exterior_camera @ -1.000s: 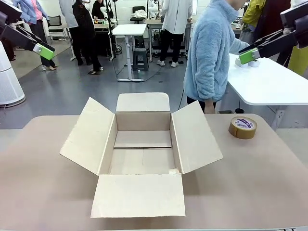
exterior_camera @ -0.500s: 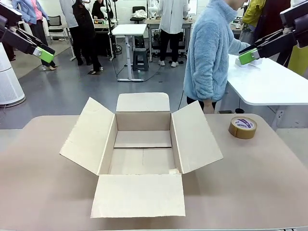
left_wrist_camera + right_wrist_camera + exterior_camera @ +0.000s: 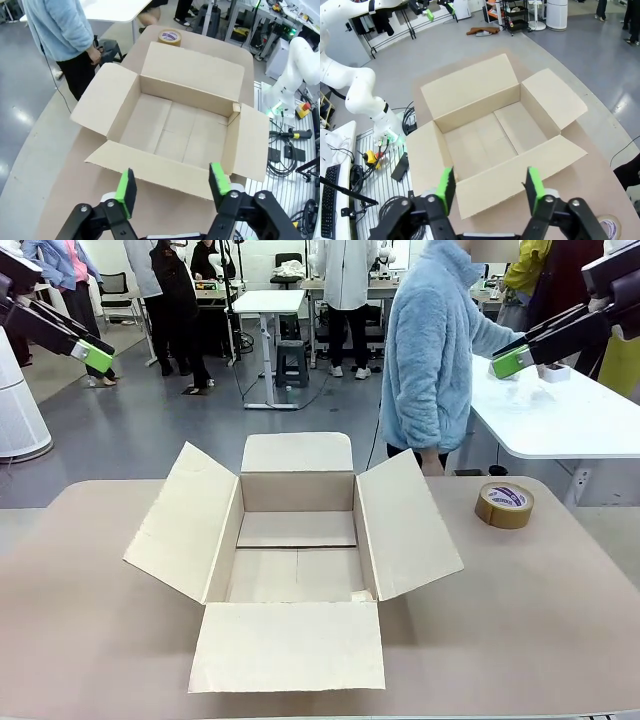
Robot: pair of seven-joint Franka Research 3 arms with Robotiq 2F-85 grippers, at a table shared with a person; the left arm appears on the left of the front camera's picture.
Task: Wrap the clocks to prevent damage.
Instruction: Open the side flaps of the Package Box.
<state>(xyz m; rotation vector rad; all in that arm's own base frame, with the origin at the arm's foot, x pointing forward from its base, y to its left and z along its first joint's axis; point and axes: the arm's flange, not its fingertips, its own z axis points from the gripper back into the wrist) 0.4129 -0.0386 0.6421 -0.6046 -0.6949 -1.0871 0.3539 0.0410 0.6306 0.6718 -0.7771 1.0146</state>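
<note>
A: Pincers first. Left pincer (image 3: pixel 172 181)?
B: Held high over the left side of the tabletop (image 3: pixel 520 620), looking down at the box. Green pads spread with a clear gap, nothing between them.
A: Right pincer (image 3: pixel 490 185)?
B: Same posture on the right side. Pads apart, gripping nothing, aloft above the box.
A: The cardboard box (image 3: pixel 297 490)?
B: Centre of the tan tabletop, upright, all four flaps open. The near flap lies flat toward the robot, the side flaps slant up and outward, and the far flap is folded outward. Bare cardboard floor in view, with a seam running across it.
A: Anything beside it?
B: A brown tape roll (image 3: pixel 504 504) lying flat, off the box's far right corner and apart from the right flap.
A: Beyond the tabletop?
B: A person (image 3: pixel 432 350) in a pale blue fleece stands at the far edge, turned toward a white table (image 3: pixel 570 425) on the right.
A: And the clocks?
B: Cannot tell where they are. A whitish crumpled heap (image 3: pixel 524 390) lies on that white table, just below the right pincer's tip in the front view. It is too small to tell whether it is the wrapped bundle. A small white block (image 3: pixel 555 372) sits near it.
</note>
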